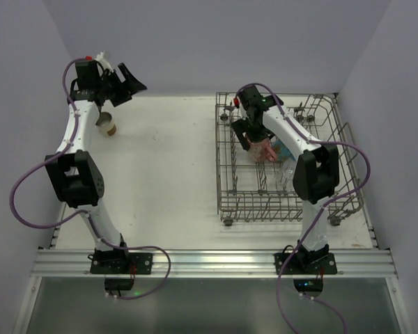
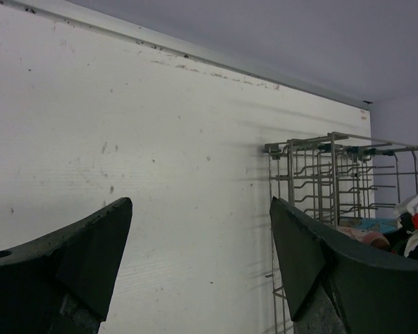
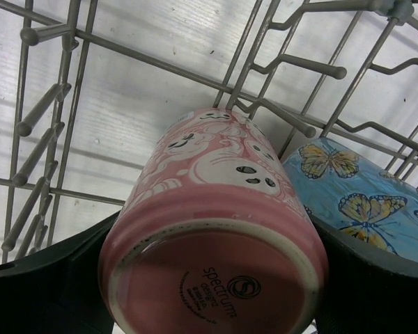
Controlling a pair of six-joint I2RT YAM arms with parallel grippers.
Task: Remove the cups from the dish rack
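Right wrist view: one pink mug (image 3: 216, 209), one blue mug (image 3: 362, 202).

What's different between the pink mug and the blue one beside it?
The pink mug carries white ghost-like faces; the blue mug shows butterflies. The pink mug lies between the fingers of the right pincer, base toward its camera; the blue mug sits beside it, outside them. Both rest in the wire dish rack.
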